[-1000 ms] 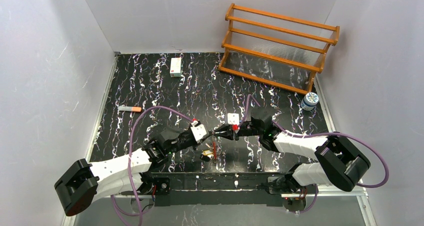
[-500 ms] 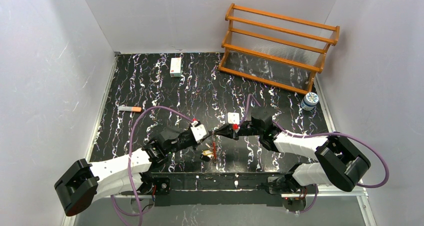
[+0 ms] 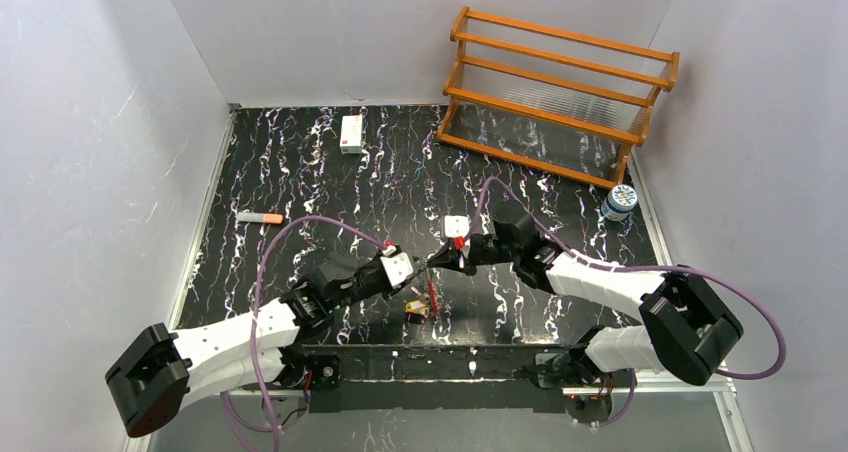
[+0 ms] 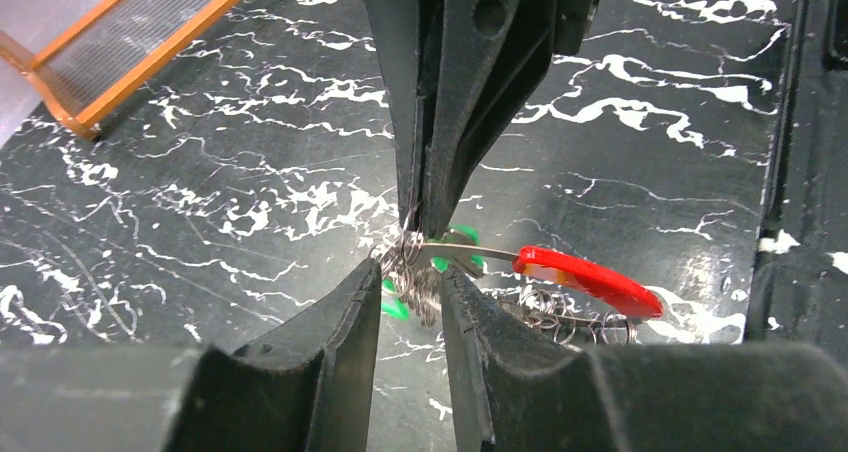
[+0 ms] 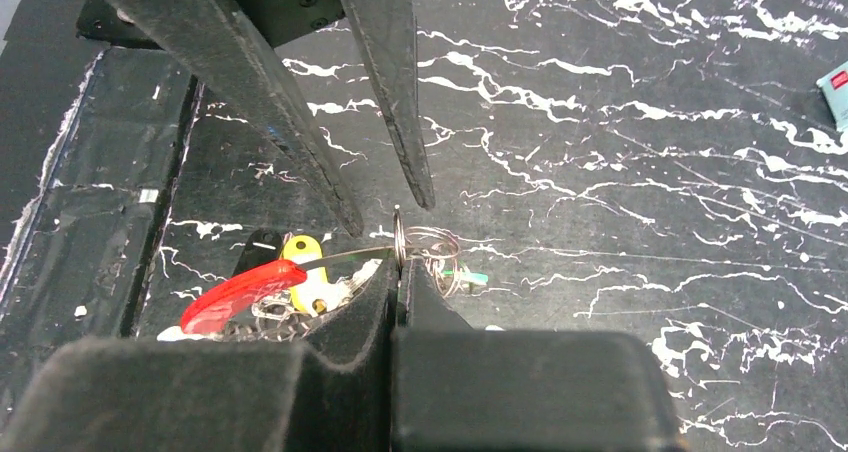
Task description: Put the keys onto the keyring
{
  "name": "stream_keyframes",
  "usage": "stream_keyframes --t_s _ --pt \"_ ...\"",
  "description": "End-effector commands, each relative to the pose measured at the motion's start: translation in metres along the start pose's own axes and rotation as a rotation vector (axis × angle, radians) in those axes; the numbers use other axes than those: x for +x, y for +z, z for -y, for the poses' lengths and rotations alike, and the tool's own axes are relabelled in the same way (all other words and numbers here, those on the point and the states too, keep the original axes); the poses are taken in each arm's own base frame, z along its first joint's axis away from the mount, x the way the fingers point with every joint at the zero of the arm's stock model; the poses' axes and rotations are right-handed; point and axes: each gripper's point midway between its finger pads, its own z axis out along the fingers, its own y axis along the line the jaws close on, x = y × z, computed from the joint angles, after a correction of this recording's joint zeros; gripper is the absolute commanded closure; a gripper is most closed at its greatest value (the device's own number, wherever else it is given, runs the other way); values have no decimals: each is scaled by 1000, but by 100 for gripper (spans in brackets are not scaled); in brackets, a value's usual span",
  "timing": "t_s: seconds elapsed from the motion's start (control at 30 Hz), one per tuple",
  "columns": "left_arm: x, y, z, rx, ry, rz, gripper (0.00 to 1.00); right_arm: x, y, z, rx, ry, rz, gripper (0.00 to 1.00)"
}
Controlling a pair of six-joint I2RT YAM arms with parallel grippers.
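At table's near centre, arms meet tip to tip; left gripper [image 3: 418, 272] parted, fingers [image 4: 330, 332] astride tangle of small rings, grasping nothing; green-tagged key [image 5: 470, 277] sits in that tangle, blue tag not visible; keyring [image 4: 585, 277] beside it, wire pinched tight in right gripper [image 3: 440, 261].

Risks: thin wire may slip from pinched tips under sideways pull; left fingers may close on wrong ring in clutter.

Writing: white box [image 3: 351, 132] at back, bottle [image 3: 620, 202] far right; print too small to read.
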Motion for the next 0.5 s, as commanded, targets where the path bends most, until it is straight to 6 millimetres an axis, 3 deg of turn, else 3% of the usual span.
stream_keyframes --t_s 0.0,0.27,0.47 --pt "-13 -5 -14 -52 68 8 72 -9 -5 6 2 36 -80 99" --pt "-15 0 -6 4 70 17 73 7 -18 11 51 110 -264 99" --pt "-19 9 0 39 54 41 74 13 -23 2 18 131 -346 99"
